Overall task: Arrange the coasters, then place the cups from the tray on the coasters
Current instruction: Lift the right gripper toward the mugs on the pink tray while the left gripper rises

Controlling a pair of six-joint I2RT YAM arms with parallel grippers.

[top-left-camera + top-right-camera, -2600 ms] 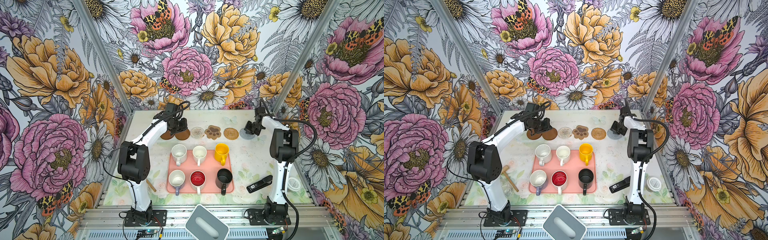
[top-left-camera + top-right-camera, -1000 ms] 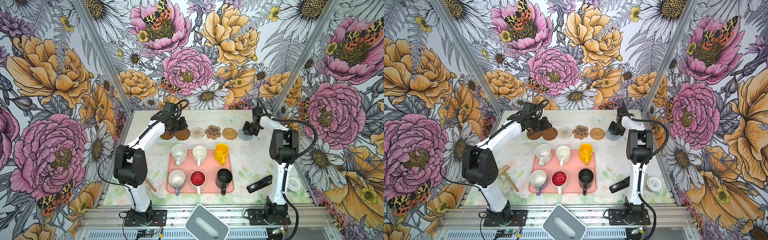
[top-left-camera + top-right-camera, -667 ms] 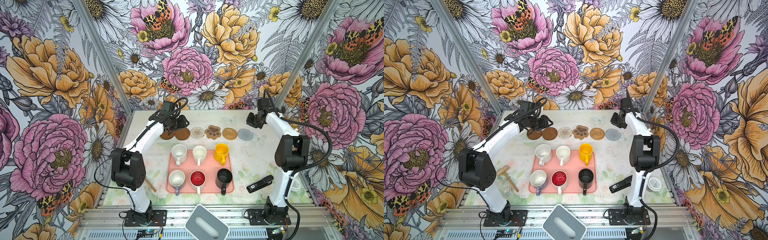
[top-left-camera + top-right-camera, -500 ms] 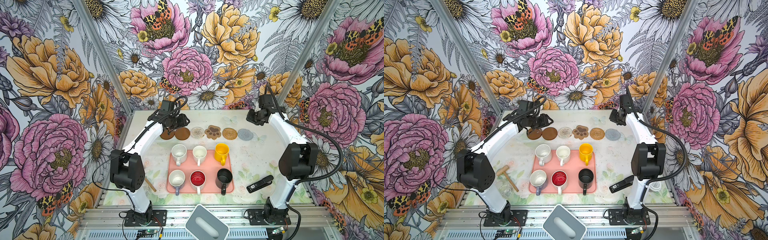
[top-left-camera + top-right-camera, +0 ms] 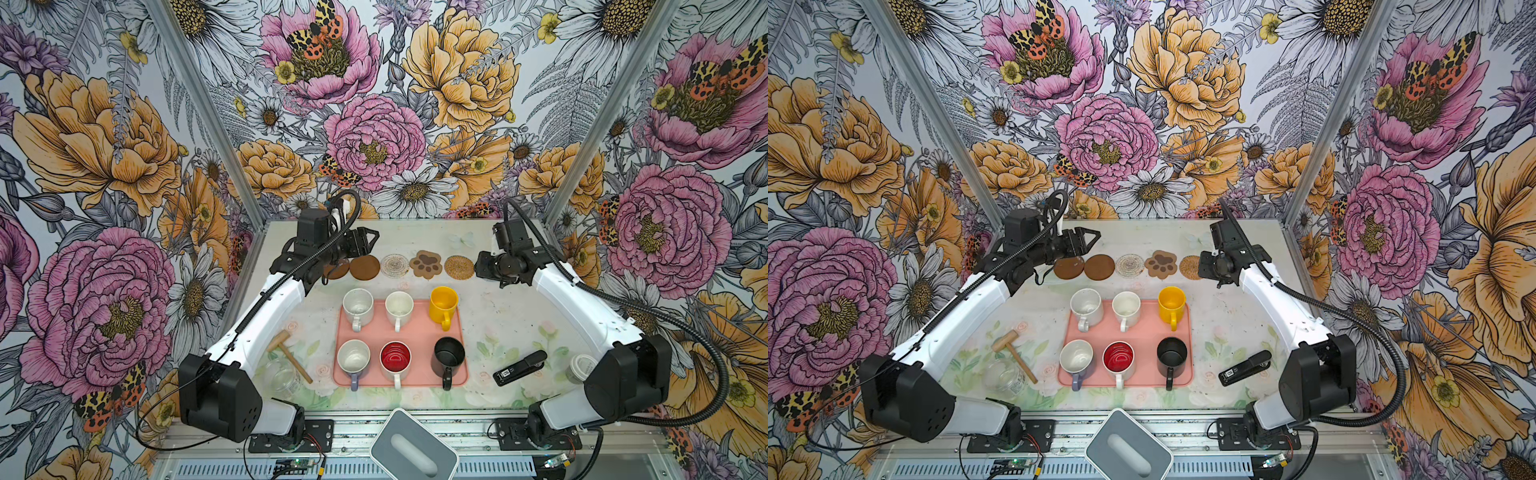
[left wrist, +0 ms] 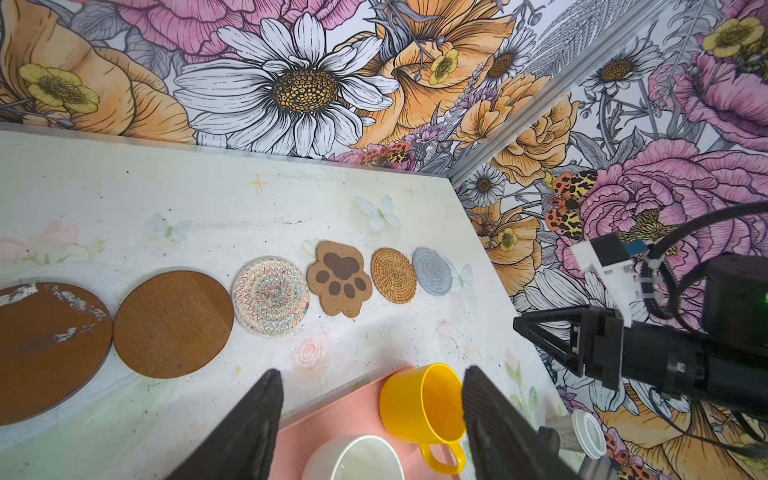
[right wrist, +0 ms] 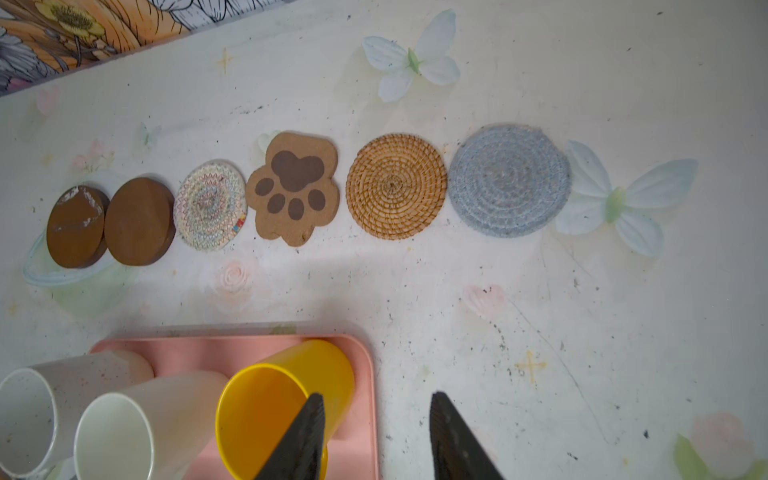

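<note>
Hovering past the far-left corner of the tray, the left gripper gapes empty. The coasters line up behind the tray with a bare strip between, and the cups fill it. The right gripper, also spread and empty, sits past the far-right corner. A mallet lies left of the tray, a stapler right.

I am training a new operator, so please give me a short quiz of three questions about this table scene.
1. True or false: the yellow cup stands on the tray.
2. Which coaster lies between the whitish woven round and the tan rattan round? A) paw-print coaster B) grey-blue round C) plain brown disc
3. What does the left gripper hold?
Key: 1 true; 2 A; 3 nothing, it is open.
</note>
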